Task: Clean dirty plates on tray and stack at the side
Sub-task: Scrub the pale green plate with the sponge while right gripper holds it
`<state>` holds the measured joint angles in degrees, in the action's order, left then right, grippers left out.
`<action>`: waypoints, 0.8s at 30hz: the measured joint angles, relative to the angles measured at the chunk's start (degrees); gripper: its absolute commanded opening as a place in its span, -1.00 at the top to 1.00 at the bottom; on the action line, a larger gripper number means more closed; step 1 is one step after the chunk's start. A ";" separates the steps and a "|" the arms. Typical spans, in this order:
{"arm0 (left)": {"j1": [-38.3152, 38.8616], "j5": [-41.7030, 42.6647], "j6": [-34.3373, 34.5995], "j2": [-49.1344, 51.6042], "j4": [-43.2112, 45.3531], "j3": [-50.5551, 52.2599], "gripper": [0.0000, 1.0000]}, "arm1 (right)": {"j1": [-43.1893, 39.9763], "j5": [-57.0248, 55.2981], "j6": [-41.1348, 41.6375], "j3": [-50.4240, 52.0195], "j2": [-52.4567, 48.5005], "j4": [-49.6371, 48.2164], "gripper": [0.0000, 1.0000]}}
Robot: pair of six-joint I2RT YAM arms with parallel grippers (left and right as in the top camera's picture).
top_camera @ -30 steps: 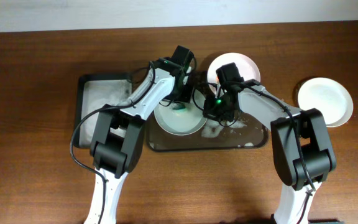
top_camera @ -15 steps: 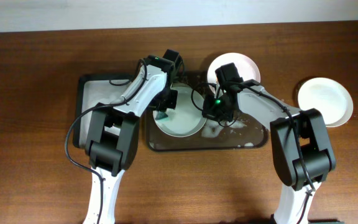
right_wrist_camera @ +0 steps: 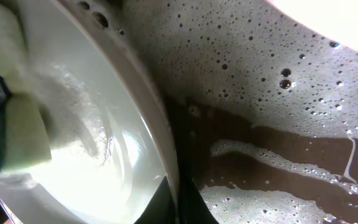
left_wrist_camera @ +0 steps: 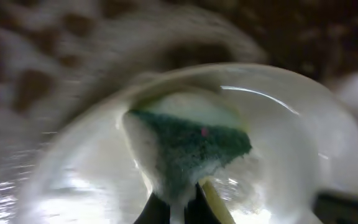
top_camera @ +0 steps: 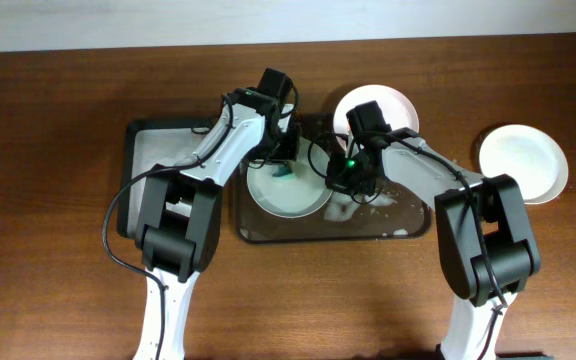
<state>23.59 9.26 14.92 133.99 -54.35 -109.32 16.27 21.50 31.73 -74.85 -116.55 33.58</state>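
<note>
A white plate [top_camera: 290, 196] lies in the left part of the dark grey tray [top_camera: 408, 226], wet with foam. My left gripper [top_camera: 282, 168] is shut on a green-and-yellow sponge [left_wrist_camera: 191, 146] and presses it onto that plate [left_wrist_camera: 291, 124]. My right gripper [top_camera: 336, 178] is shut on the plate's right rim [right_wrist_camera: 160, 124]; the sponge [right_wrist_camera: 17, 127] shows at its left. A second plate [top_camera: 388, 106] rests at the tray's back edge. A third plate [top_camera: 524, 160] lies on the table to the right.
A smaller black tray [top_camera: 153, 150] with a flat white inside stands left of the grey tray. Soapy foam lies in patches on the grey tray's floor [right_wrist_camera: 278, 93]. Both arms cross over the trays' middle.
My left gripper has swept the sponge across the plate, to the left and then back towards the middle. My right gripper has stayed on the rim.
</note>
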 measured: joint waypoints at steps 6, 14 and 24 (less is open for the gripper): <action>0.11 -8.22 1.42 -0.07 -5.84 -0.09 0.99 | 0.00 0.00 0.02 0.00 0.00 -0.02 0.92; -0.28 1.92 -2.84 -0.09 -13.14 -0.17 0.99 | 0.00 0.00 -0.02 0.00 0.00 0.00 0.92; 0.17 3.65 -4.96 -0.07 -1.20 0.26 0.99 | 0.00 0.02 -0.02 0.00 0.00 -0.02 0.92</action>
<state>23.77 12.91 9.96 133.93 -55.55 -109.06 16.27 21.52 31.70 -74.85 -116.55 33.56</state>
